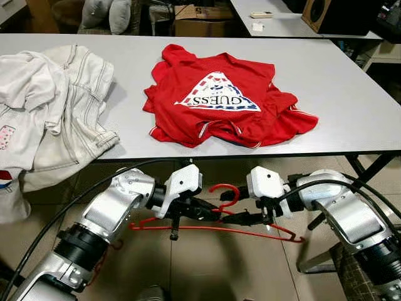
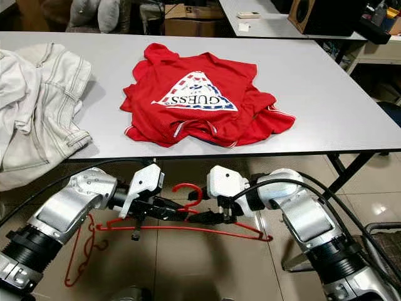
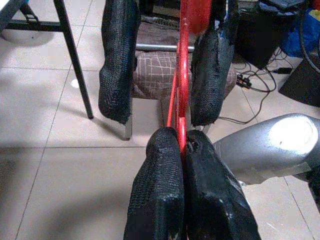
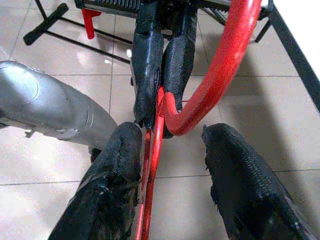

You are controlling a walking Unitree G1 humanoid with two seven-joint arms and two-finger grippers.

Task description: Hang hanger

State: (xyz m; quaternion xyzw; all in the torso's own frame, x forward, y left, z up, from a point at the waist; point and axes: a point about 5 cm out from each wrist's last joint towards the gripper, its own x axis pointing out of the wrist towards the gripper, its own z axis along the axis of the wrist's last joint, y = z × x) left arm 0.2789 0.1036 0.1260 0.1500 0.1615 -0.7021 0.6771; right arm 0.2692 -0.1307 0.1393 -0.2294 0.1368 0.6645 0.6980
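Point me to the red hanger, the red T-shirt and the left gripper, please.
red hanger (image 1: 227, 190): left eye view, on its hook.
red T-shirt (image 1: 219, 94): left eye view, on the printed triangle logo.
left gripper (image 3: 184, 150): left wrist view, where its jaws pinch the hanger.

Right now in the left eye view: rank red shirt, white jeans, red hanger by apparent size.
1. White jeans, partly cropped, so unsure against the shirt
2. Red shirt
3. Red hanger, thin, under the table edge

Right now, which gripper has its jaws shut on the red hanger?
The left gripper: its jaws pinch the red hanger by its wire. The right gripper has its jaws open around it.
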